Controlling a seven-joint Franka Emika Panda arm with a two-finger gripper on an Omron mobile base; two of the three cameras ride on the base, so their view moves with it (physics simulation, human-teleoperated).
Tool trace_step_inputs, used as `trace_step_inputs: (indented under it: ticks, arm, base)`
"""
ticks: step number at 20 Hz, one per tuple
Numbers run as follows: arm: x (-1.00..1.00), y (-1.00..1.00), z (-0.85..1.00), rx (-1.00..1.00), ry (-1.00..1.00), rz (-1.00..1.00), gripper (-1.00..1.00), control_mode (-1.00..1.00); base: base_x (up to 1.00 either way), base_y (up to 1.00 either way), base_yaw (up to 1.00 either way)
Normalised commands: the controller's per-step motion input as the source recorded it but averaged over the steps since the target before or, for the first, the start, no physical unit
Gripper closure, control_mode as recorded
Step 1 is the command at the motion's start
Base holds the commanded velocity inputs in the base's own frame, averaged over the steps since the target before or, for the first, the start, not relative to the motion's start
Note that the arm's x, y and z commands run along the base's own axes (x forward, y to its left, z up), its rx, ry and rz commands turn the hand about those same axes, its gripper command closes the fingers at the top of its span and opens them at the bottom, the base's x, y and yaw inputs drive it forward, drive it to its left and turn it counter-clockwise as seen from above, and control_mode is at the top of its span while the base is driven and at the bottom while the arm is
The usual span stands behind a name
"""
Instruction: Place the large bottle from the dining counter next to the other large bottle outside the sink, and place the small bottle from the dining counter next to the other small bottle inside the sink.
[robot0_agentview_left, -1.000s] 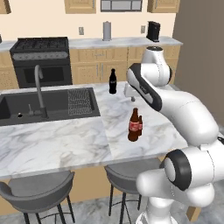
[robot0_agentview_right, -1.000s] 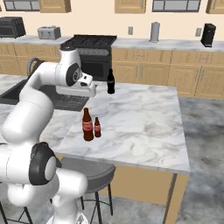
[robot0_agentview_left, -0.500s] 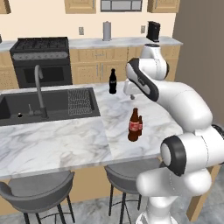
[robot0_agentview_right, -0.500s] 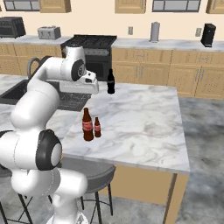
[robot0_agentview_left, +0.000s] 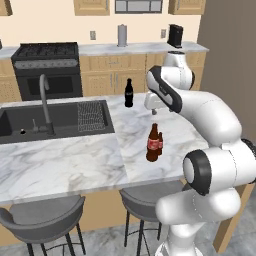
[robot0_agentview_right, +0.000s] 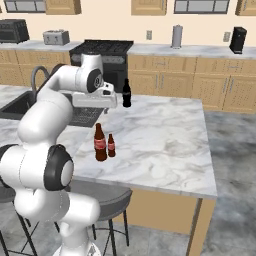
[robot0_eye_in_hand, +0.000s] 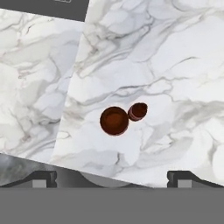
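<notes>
The large bottle (robot0_agentview_left: 153, 142) (robot0_agentview_right: 100, 143), brown with a red label, stands on the marble dining counter (robot0_agentview_left: 65, 165) (robot0_agentview_right: 160, 140). The small bottle (robot0_agentview_left: 160, 144) (robot0_agentview_right: 111, 146) stands right beside it. My gripper (robot0_agentview_left: 154, 110) (robot0_agentview_right: 106, 110) (robot0_eye_in_hand: 113, 179) hangs open above and behind them, pointing down. The hand view looks straight down on the large bottle's cap (robot0_eye_in_hand: 114, 120) and the small bottle's cap (robot0_eye_in_hand: 138, 111). The other large bottle (robot0_agentview_left: 129, 93) (robot0_agentview_right: 126, 93), black, stands just right of the sink (robot0_agentview_left: 50, 120). I cannot make out the other small bottle in the basin.
A tall grey faucet (robot0_agentview_left: 44, 100) rises at the sink's near edge, with a wire rack (robot0_agentview_left: 92, 115) in its right section. Two grey stools (robot0_agentview_left: 42, 220) stand under the counter's front edge. A stove (robot0_agentview_left: 47, 70) and wooden cabinets line the back wall.
The arm's upper links have swung back and up, and the hand has shifted slightly right over the bottles. The gripper has stayed open and the bottles have not moved.
</notes>
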Motion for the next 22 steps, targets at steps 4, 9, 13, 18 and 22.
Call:
trace_step_inputs:
  ticks: [4,9,13,18,22]
  arm:
    - [0.1,0.0,-0.15,0.0,0.0,0.0,-1.0,-1.0]
    - [0.0,0.01,-0.01,0.0,0.0,0.0,-1.0,-1.0]
    - [0.01,0.04,-0.06,-0.01,0.0,0.0,-1.0,-1.0]
    - [0.1,0.14,-0.12,-0.02,0.0,0.0,-1.0,-1.0]
    - [0.0,0.12,-0.03,-0.01,0.03,-0.04,-1.0,-1.0]
  base:
    - [0.0,0.0,0.0]
    - [0.0,0.0,0.0]
    - [0.0,0.0,0.0]
    - [0.0,0.0,0.0]
    - [0.0,0.0,0.0]
